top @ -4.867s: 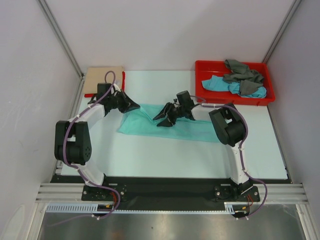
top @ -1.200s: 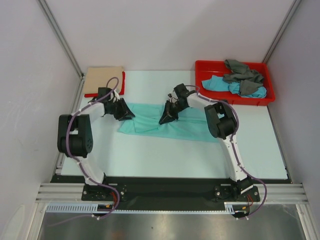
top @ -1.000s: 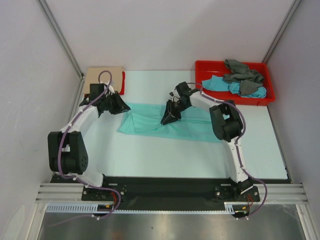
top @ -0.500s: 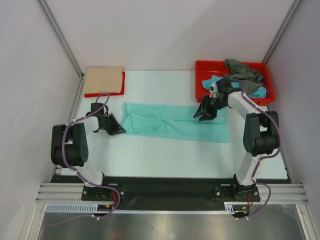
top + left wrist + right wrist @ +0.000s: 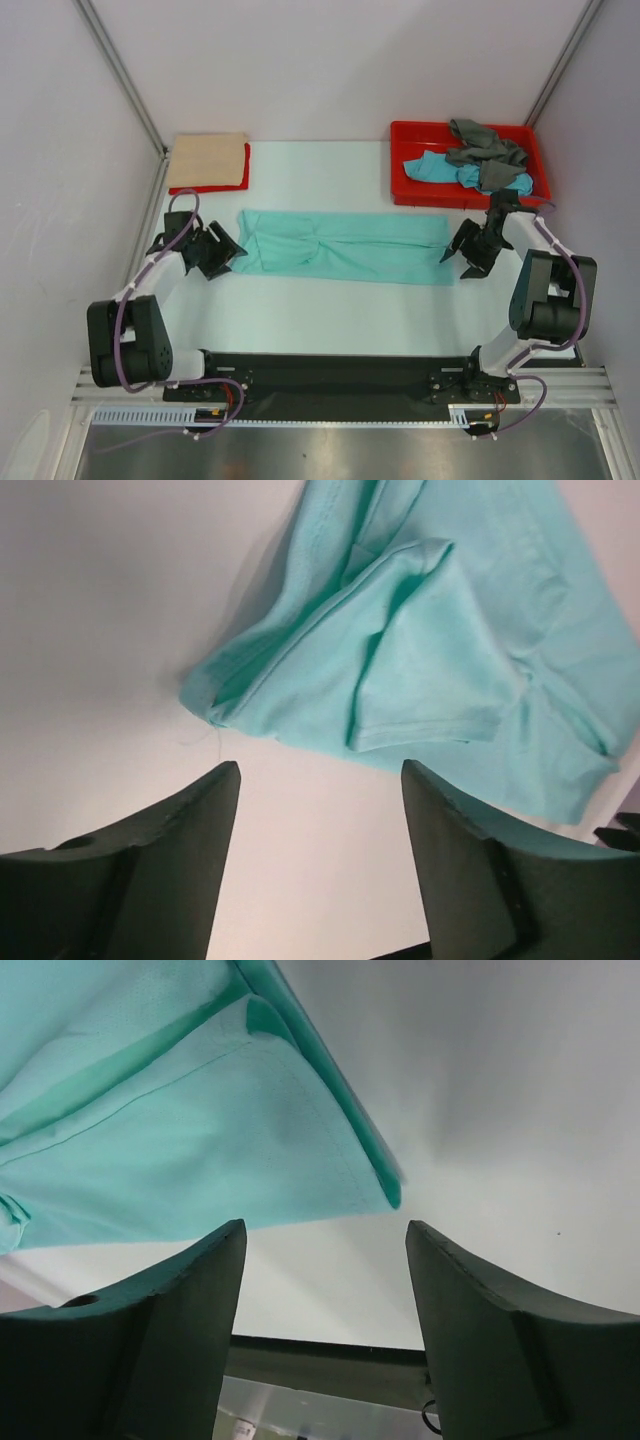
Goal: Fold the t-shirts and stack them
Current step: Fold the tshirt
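Mint-green t-shirt [image 5: 345, 245] is the biggest thing out there apart from the table [image 5: 330, 310] itself. It lies flat across the middle in one long strip, running left to right, with a few creases near its centre. On my left wrist cam the shirt [image 5: 430, 650] has its left end bunched up, with a sleeve folded over on top. On the right wrist cam its right end [image 5: 180, 1130] is a clean doubled edge with a neat corner.

Next down in size is the red tray [image 5: 400, 190] at the far right corner. A grey shirt [image 5: 485, 145] is crumpled in it, lying partly over a turquoise shirt [image 5: 435, 168].

Far left corner has the pile: a beige shirt [image 5: 207, 157] folded flat on a red shirt [image 5: 243, 170], with only a red strip showing along the near and right edges.

Both grippers are low over the table at the ends of the mint shirt. The left gripper [image 5: 228, 262] sits just off the left end, jaws spread wide, and from its own cam [image 5: 318, 780] there's only bare table between the fingers. The right gripper [image 5: 458, 262] is just off the right end, also wide apart and holding nothing [image 5: 325, 1235], the shirt corner just past the tips.
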Motion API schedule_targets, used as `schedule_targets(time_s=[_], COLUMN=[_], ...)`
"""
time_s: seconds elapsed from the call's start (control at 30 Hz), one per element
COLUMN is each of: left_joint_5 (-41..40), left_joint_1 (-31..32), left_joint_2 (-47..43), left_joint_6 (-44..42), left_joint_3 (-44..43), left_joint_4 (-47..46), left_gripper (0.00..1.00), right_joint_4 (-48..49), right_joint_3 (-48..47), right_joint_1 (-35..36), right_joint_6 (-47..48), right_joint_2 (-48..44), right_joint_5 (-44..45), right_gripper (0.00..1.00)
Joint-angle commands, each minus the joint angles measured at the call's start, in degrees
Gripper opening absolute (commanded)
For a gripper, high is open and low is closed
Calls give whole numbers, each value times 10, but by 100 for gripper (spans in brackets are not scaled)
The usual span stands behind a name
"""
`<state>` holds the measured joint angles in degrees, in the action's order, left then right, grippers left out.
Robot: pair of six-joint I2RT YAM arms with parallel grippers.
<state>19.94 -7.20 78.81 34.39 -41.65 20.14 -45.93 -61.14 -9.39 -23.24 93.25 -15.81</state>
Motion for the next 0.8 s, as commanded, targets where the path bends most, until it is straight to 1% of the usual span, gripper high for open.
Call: schedule_targets(time_s=[0.0, 0.07, 0.13, 0.17, 0.23, 0.3, 0.43, 0.6, 0.67, 0.73, 0.77], left_joint_5=[-15, -14, -20, -21, -34, -40, -64, -74, -83, -89, -97], left_joint_1=[-4, -4, -4, -4, -4, -5, -5, -6, -5, -5, -5], left_joint_2=[-39, -41, -32, -29, -20, -8, -3, 47, 62, 73, 85], left_joint_6=[29, 59, 76, 83, 88, 90, 98, 97, 93, 85, 83], left_joint_3=[-9, 10, 18, 23, 23, 19, 39, 32, 26, 17, 14], left_joint_4=[24, 9, 0, -10, -17, -5, -20, -30, -36, -42, -44], left_gripper=[73, 72, 68, 65, 63, 62, 63, 63, 61, 57, 55], right_joint_4=[-11, -5, 1, 2, 9, 11, 26, 52, 55, 59, 65], right_joint_3=[8, 22, 32, 38, 58, 66, 77, 88, 87, 92, 95], right_joint_1=[-11, -20, -28, -36, -42, -47, -48, -48, -48, -48, -48], right_joint_6=[11, 7, 0, -1, -1, 3, 2, 3, 4, 1, -1], right_joint_2=[-25, -20, -19, -22, -30, -29, -27, -8, 1, 7, 8], right_joint_5=[20, 5, -8, -9, -12, -18, -35, -46, -52, -55, -54], right_gripper=[72, 71, 71, 71, 71, 70, 68, 66, 61, 53, 51])
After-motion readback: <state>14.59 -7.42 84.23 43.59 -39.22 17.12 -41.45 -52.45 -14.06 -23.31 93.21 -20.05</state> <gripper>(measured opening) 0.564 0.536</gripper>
